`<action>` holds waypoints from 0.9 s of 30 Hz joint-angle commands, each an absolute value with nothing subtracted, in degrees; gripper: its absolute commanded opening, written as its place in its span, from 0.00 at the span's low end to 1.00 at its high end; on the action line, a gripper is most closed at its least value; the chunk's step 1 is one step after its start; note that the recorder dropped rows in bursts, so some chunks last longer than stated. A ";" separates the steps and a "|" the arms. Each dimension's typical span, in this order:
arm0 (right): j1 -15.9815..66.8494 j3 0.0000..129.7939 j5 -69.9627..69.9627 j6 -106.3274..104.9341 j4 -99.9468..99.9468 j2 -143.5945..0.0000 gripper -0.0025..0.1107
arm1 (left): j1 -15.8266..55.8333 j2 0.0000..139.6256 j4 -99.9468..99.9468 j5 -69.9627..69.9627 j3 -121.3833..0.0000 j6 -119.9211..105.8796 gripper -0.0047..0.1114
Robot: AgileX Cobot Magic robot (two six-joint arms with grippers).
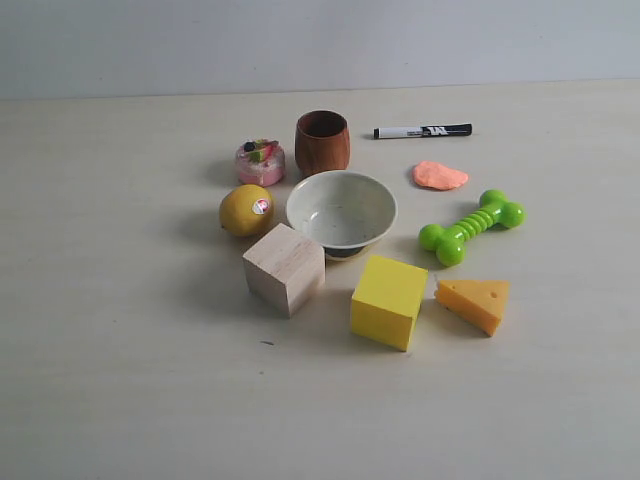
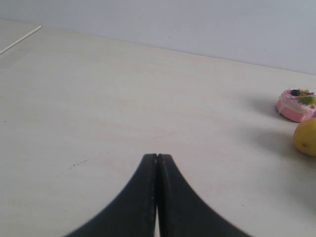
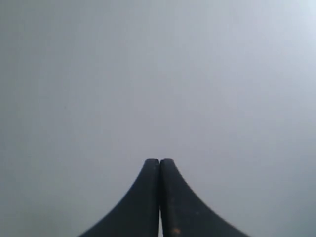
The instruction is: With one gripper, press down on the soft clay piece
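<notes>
The soft clay piece point(image 1: 440, 176), a flat salmon-orange blob, lies on the pale bench point(image 1: 120, 300) toward the back right of the cluster. It sits between the black-and-white marker point(image 1: 422, 131) behind it and the green bone toy point(image 1: 471, 227) in front, touching neither. To its left stand a wooden cup point(image 1: 322, 143) and a speckled bowl point(image 1: 342, 212). Farther left are a pink cake toy point(image 1: 260, 162) and a lemon point(image 1: 246, 210). Nearer the front sit a plain wooden cube point(image 1: 284, 268), a yellow cube point(image 1: 388, 301) and a cheese wedge point(image 1: 474, 303). The left pincer point(image 2: 157, 158) has its dark fingers pressed together with nothing between them, above bare bench, with the cake toy and lemon off to one side. The right pincer point(image 3: 159, 162) is likewise pressed together and empty, against a plain grey surface.
</notes>
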State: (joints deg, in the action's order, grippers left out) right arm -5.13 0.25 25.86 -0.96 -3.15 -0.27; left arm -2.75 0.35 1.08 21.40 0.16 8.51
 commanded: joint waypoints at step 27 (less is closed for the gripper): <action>-5.38 55.39 -31.66 -16.63 -20.58 -60.84 0.02 | -2.82 0.00 1.08 20.90 0.00 8.91 0.04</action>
State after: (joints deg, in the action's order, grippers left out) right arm -5.13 54.92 -30.43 -13.23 -19.78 -60.11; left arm -2.75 0.35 1.08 21.40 0.16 8.51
